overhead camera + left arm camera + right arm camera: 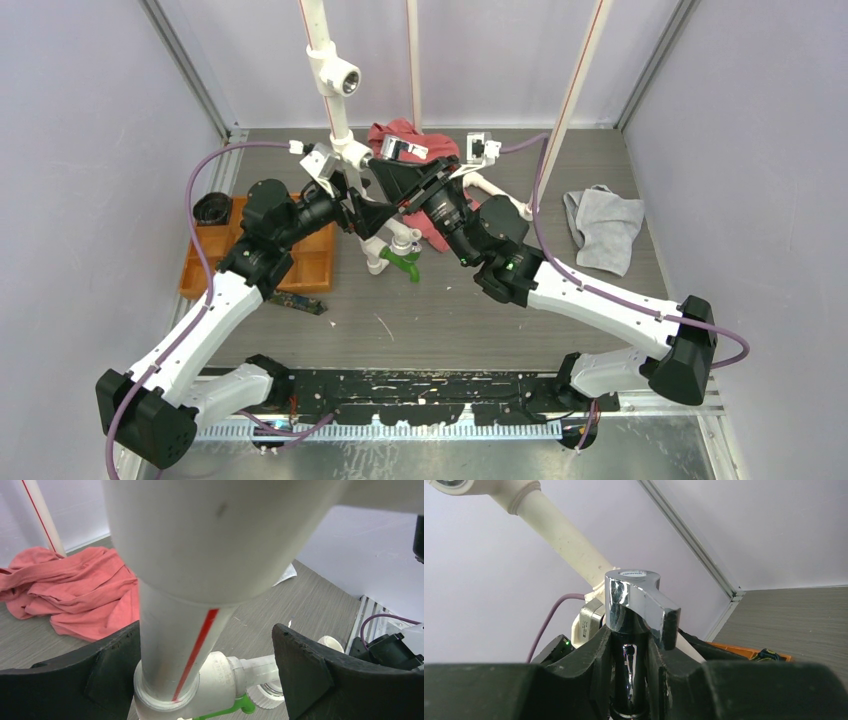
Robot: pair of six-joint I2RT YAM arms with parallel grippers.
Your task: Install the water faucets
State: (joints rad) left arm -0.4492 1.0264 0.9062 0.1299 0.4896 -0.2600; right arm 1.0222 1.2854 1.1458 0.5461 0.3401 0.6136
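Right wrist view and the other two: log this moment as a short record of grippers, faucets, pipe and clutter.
left gripper: open, fingers either side of the white pipe
right gripper: shut on the silver faucet
green tap: at the pipe's lower fitting, appears fitted
upper tee fitting: open end, no tap in it
clutter: red cloth, grey cloth, orange tray

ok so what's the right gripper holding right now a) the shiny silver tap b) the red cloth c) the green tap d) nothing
a: the right wrist view shows the right gripper clamped on the shiny silver tap, its chrome head standing above the fingers.
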